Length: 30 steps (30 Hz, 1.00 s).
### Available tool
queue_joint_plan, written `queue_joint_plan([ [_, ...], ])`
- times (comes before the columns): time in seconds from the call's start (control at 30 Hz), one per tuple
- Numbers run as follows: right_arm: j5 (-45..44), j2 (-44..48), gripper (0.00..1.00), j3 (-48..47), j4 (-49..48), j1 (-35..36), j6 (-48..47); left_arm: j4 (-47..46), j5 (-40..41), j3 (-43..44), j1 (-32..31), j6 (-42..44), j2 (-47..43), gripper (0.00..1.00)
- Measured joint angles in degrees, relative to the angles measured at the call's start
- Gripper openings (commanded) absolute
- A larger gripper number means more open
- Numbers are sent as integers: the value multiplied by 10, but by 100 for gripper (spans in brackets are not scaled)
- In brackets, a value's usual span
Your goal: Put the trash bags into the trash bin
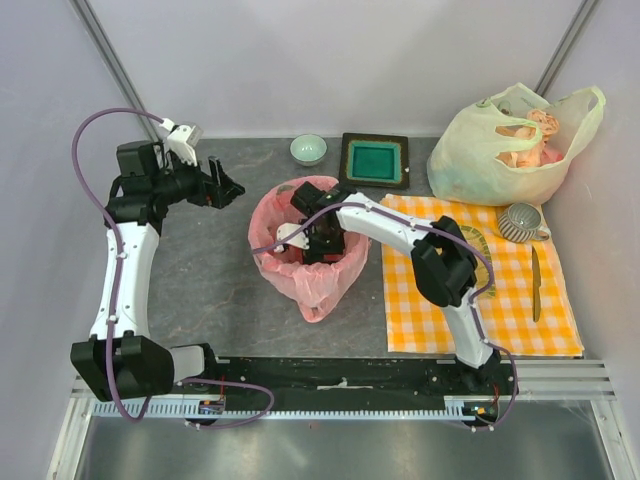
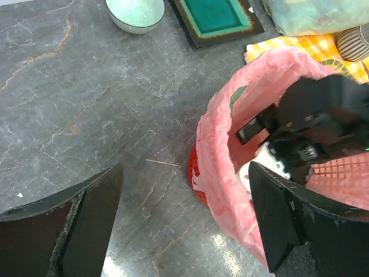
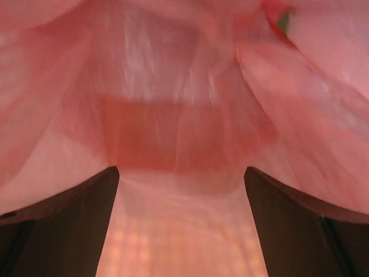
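No legible text or labels anywhere.

The left gripper (image 2: 185,170) hangs with its fingers spread wide above the grey veined table (image 2: 86,86). At right, the pink trash bag (image 2: 222,167) drapes over the rim of the red mesh trash bin (image 2: 195,183), and the black right arm (image 2: 328,115) reaches inside. A pale green bowl (image 2: 135,11) and a teal-centred tray (image 2: 216,17) lie beyond.

Thin crinkly (translucent) plastic trash bags (image 1: 312,285)

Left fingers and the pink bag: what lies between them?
Only bare grey table, shown in the left wrist view; the open left fingers hover clear of the trash bag.
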State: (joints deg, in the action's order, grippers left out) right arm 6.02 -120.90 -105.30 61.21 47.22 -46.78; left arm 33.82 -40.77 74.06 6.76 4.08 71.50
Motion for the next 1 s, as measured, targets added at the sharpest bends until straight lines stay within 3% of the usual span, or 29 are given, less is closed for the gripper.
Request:
queue_joint_plan([
  [0.57,48,-24,98,80,-85,-10,-9,-13,-17,1,3,-7,6,95],
  [1.0,75,70,98,45,-101,-18,68,-14,-45,25,3,-11,41,93],
])
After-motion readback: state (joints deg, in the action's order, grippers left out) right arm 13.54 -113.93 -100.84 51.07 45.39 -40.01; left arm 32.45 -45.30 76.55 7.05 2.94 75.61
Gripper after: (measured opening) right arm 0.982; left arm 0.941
